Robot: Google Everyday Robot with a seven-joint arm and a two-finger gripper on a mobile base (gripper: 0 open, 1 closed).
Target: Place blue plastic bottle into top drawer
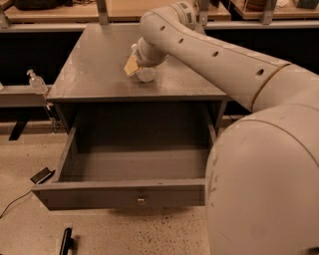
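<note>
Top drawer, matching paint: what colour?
Grey top drawer, camera view; gripper at blue plastic bottle on cabinet top.

A grey bench (94, 74) stands on a speckled beige floor (149, 234), with a wooden shelf (60, 12) beyond its far edge, a pump bottle (37, 82) off its left edge, and warm, dim light.

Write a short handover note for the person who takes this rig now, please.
Gripper: over the cabinet top, at the blue plastic bottle; grasp not confirmed.
Bottle: on the cabinet top, not in the drawer.
Top drawer: pulled open, nothing visible inside.
Done: drawer open.
Left: secure the bottle, carry it forward, lower it into the drawer, release.
</note>
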